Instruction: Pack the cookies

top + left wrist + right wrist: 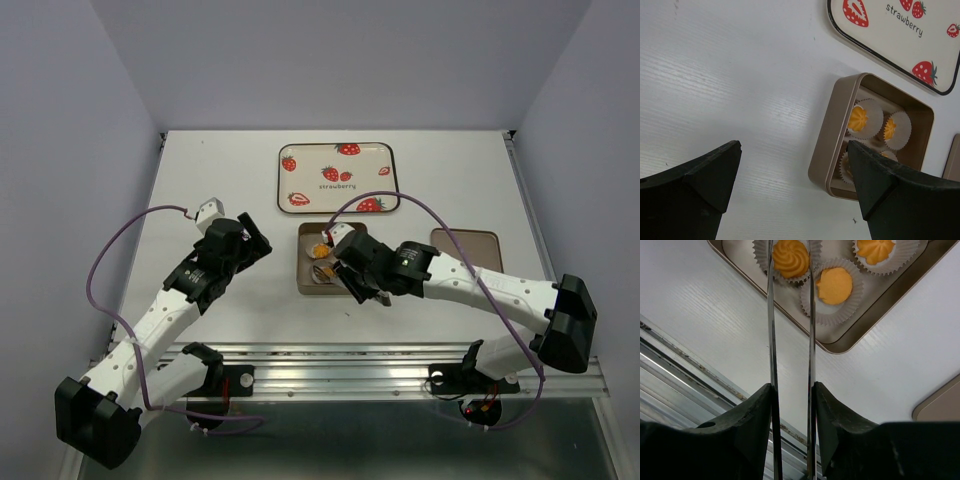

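Observation:
A gold square tin (308,283) holds orange-yellow cookies in white paper cups: a swirled cookie (789,257), a flat cookie (834,285) and two more cookies (875,249). My right gripper (792,387) is shut on metal tongs (771,340). The two thin blades reach into the tin on either side of the swirled cookie, and their tips pass out of the top of the right wrist view. In the top view that gripper (345,258) hangs over the tin. My left gripper (794,145) is open and holds nothing, hovering left of the tin (827,150); its right finger hides part of one cookie (847,167).
A strawberry-printed tray (337,177) lies behind the tin. A flat brown lid (466,248) lies to the tin's right. The metal rail (400,360) at the table's near edge runs just below the right gripper.

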`<state>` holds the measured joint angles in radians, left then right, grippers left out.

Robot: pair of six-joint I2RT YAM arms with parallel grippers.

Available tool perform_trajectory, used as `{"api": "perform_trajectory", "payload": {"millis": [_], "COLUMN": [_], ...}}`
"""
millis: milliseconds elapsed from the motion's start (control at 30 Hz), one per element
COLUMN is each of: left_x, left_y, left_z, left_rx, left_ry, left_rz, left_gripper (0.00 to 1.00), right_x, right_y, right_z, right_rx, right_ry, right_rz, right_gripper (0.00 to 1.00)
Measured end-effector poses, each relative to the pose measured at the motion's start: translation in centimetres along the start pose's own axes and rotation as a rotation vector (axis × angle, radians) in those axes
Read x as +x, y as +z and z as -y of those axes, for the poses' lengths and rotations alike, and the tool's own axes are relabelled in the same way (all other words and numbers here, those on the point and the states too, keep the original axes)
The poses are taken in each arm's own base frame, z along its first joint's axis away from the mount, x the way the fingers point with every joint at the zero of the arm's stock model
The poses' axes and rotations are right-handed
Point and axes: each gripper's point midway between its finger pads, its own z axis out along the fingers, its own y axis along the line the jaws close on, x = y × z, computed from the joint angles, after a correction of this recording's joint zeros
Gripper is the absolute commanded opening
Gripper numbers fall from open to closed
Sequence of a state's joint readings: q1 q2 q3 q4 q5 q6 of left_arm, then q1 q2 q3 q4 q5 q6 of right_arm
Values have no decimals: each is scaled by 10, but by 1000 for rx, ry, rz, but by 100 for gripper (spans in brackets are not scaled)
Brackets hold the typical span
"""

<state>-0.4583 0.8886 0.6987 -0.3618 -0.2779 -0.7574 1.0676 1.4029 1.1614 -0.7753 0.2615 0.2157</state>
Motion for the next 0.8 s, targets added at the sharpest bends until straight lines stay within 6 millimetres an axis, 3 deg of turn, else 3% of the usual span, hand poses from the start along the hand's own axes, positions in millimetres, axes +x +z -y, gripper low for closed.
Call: {"api": "perform_trajectory", "payload": {"millis": [800], "left_x": [-1], "left_y": [0], "left_z": [0], "left_rx": [1], "left_ry": [-1], "left_rz": [5], "left_gripper": [99], "right_x": [-8], "right_y": [6], "right_z": [0], "right_rx": [12], "right_ry": [-2], "right_rz": [30], "right_gripper": [56]}}
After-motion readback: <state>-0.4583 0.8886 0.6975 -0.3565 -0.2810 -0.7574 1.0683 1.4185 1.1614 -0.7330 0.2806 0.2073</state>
